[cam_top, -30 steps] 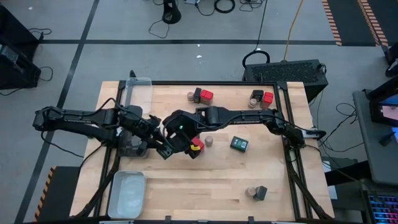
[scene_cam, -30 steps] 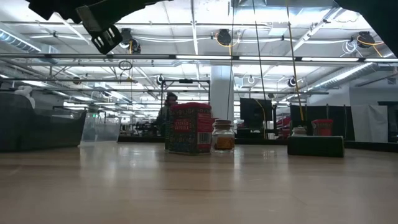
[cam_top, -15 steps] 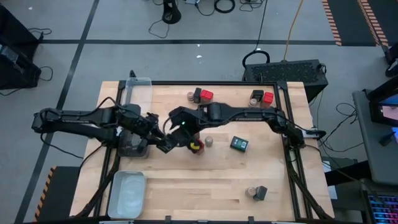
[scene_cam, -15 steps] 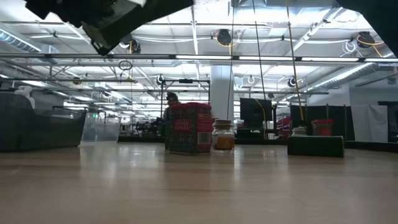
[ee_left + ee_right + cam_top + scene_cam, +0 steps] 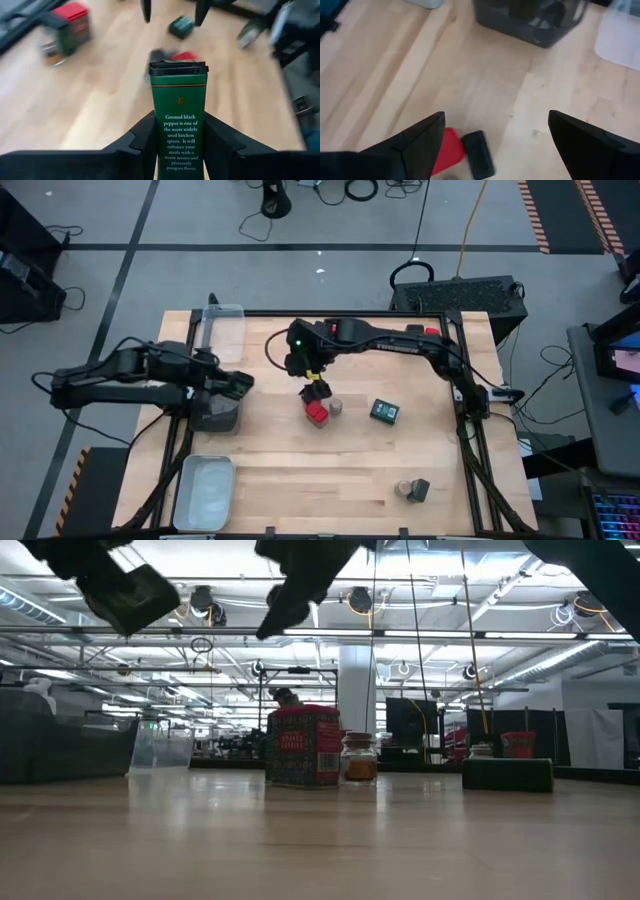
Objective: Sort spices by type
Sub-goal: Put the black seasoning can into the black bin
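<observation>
The spices are mostly unsorted, as far as I can judge from here. Nearest me, by the front edge of the table, a tan-lidded jar [image 5: 404, 488] and a dark tin [image 5: 420, 490] sit touching, two kinds side by side. The pale tray [image 5: 186, 480] at the front left corner shows nothing in it that I can make out. Further in, around the middle of the table, a red tin [image 5: 317, 413] stands just beside a second jar [image 5: 337, 407], with a flat-lying dark tin [image 5: 384, 411] a little off to their right, so all three kinds are mixed there too. My right gripper [image 5: 496, 122] hangs above that red tin with its fingers spread wide and nothing between them. On my left, level with that cluster, the left gripper [image 5: 238, 384] is clamped on a green-black pepper tin [image 5: 178, 120], carried tilted in the air at the edge of the dark tray [image 5: 215, 418]. I cannot tell whether that tray holds anything yet. Beyond it the clear tray [image 5: 225, 315] stands at the far left corner, seemingly bare. At the far edge a scrap of a far red tin [image 5: 432, 330] peeks from under the right arm, and the arm hides whatever else is there. By my reckoning one tin is in transit, and nearly everything else is left to do: the jars, the red tins and the other dark tins.
</observation>
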`<state>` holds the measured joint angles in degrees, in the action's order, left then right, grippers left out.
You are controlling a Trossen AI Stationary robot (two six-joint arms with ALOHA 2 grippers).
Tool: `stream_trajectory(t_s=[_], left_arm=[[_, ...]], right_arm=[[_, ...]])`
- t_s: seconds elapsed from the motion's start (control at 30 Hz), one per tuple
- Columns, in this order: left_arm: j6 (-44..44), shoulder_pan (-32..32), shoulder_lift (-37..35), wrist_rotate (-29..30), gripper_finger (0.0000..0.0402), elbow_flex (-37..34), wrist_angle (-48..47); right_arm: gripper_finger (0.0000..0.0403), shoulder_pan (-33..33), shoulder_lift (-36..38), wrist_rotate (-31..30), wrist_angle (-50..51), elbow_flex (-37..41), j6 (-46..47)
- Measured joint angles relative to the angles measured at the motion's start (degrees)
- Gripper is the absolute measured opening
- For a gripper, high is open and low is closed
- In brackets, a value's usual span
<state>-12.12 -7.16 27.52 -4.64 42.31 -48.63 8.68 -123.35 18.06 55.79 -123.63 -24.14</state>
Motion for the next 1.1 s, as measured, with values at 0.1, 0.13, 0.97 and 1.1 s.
stream_trajectory(t_s=[0.1,0.13,0.97,1.1], left_arm=[[3.77,0.00,0.53,6.00,0.0124,3.51,-9.47],[4.95,0.00,0.80,8.19,0.0124,4.01,-11.50],[19.28,0.01,-1.24,19.59,0.0124,1.72,-13.77],[21.50,0.00,-1.52,22.35,0.0124,1.72,-15.93]], right_arm=[[0.0338,0.29,-0.01,0.11,-2.04,2.09,0.96],[0.0338,0.27,-0.04,0.11,-2.28,2.51,1.11],[0.0338,-2.72,0.00,0.09,-4.11,3.45,0.40],[0.0338,-3.09,0.00,0.11,-4.03,3.45,1.17]])
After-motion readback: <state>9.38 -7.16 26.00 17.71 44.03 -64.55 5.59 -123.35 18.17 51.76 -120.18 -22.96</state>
